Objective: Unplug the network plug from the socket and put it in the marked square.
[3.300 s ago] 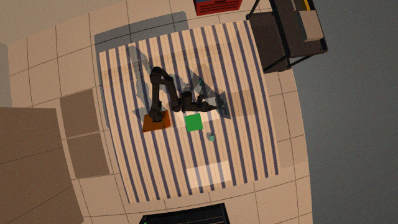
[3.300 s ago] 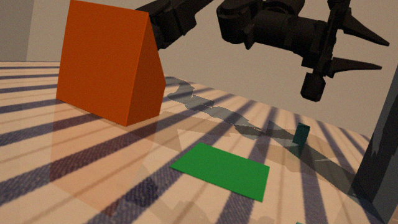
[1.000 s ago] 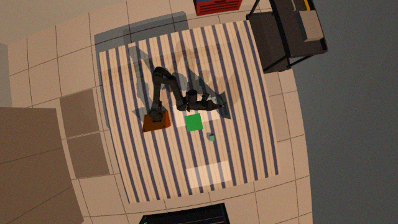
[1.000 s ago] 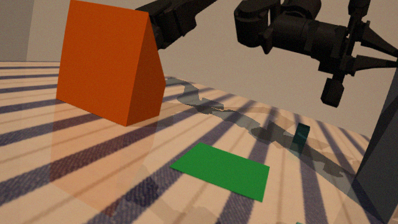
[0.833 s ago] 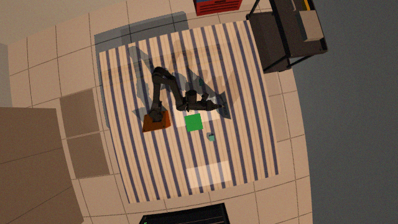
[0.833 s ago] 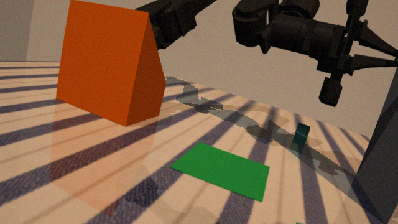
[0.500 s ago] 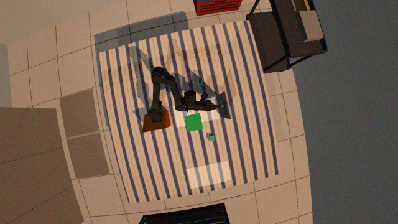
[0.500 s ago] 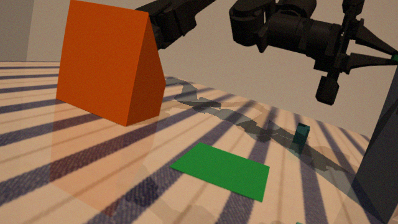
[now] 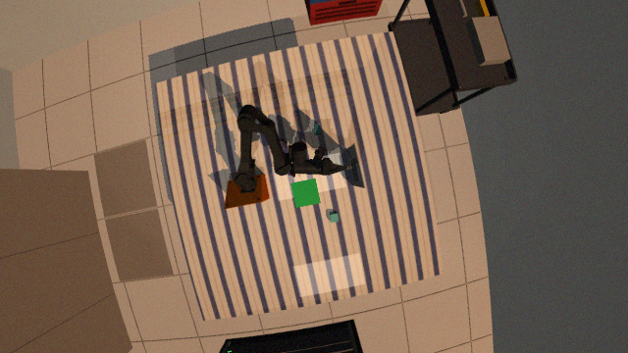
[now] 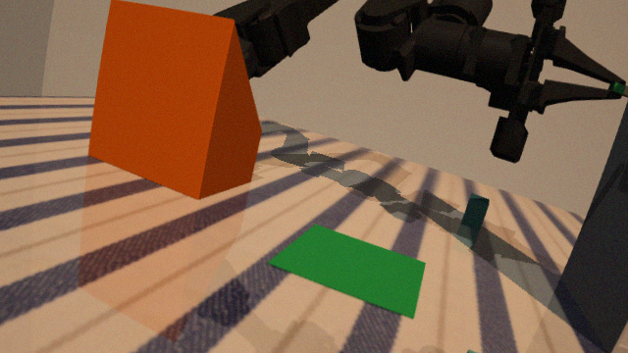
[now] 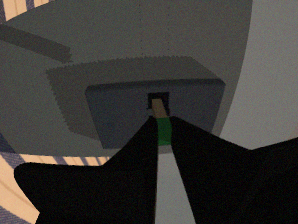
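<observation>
The dark upright panel (image 9: 354, 158) (image 10: 596, 255) stands on the striped cloth. In the wrist view a slate-coloured socket block (image 11: 125, 117) shows a dark square opening (image 11: 166, 95). My gripper (image 9: 349, 168) (image 10: 619, 88) (image 11: 161, 123) is shut on the plug, level with that opening and high above the cloth. The plug's green body (image 10: 616, 88) (image 11: 164, 135) sits between the fingertips, in front of the block. Its narrow tan part (image 11: 159, 108) reaches toward the opening; whether its end is still inside, I cannot tell. The green marked square (image 9: 305, 193) (image 10: 353, 271) lies between the panel and the arm's base.
A small teal block (image 9: 334, 216) lies beyond the green square, on the side away from the arm. Another dark teal block (image 9: 317, 128) (image 10: 475, 212) stands on the arm's other side. The orange base block (image 9: 246, 193) (image 10: 157, 98) is beside the arm's foot.
</observation>
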### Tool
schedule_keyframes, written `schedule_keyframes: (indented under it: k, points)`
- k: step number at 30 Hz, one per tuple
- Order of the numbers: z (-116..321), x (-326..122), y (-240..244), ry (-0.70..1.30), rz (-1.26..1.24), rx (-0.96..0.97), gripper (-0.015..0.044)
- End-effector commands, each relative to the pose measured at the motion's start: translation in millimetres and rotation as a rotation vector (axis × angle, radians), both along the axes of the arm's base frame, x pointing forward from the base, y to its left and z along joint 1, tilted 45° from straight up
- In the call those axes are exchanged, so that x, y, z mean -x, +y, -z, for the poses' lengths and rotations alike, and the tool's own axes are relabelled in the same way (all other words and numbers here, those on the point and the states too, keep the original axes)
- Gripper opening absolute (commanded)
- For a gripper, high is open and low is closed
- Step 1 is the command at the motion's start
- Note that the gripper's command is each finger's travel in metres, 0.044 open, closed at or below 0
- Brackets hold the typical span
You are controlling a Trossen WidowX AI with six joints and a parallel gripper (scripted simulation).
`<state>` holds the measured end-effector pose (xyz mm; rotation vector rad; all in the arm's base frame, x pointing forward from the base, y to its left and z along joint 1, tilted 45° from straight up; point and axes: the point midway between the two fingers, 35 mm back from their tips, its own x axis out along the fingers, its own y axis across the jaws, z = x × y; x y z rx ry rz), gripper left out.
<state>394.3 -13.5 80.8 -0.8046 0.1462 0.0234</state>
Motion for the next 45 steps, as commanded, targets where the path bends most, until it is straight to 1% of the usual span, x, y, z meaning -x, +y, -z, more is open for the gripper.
schedule_keyframes:
  k: [1,45]
  points:
    - [2,5,1,0.007,-0.004,-0.003,0.0000]
    - [2,29,-2,0.008,-0.004,-0.003,0.0000]
